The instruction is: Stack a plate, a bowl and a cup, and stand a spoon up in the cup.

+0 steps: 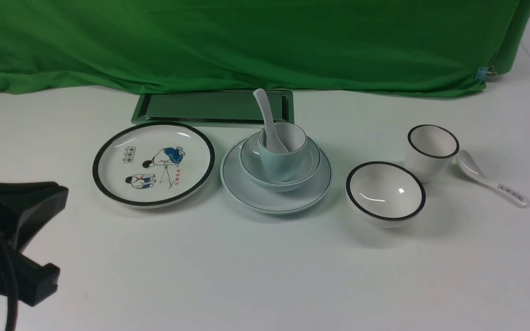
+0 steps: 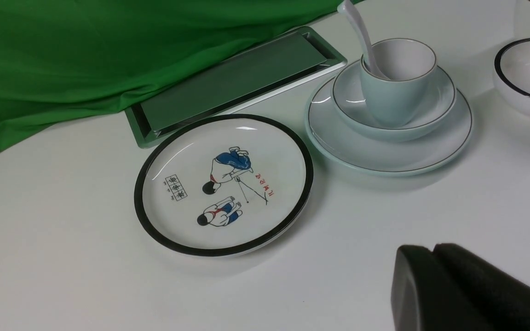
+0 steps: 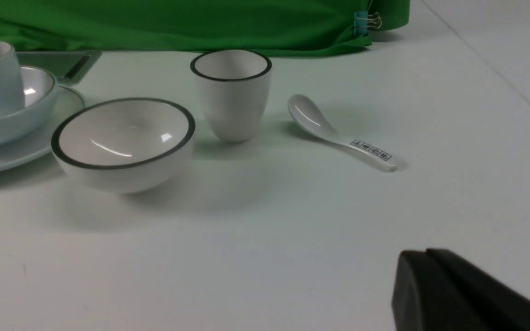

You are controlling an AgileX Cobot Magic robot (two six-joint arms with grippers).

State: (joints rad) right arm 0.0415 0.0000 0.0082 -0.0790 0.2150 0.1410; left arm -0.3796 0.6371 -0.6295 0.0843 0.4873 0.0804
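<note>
At frame centre in the front view, the cup (image 1: 282,156) sits in the bowl (image 1: 279,166) on the plate (image 1: 275,185), the spoon (image 1: 269,122) standing inside the cup. The left gripper (image 2: 432,250) and the right gripper (image 3: 426,253) are both pressed together and empty.

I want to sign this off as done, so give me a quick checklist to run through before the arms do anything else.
1. Bowl sits in the plate: ok.
2. Cup stands upright in the bowl: ok.
3. Spoon stands in the cup, handle leaning on the rim: ok.
4. Left gripper shut, holding nothing, away from the stack: ok.
5. Right gripper shut, holding nothing: ok.
6. Black-rimmed plate, bowl, cup and printed spoon apart from the stack: ok.
</note>
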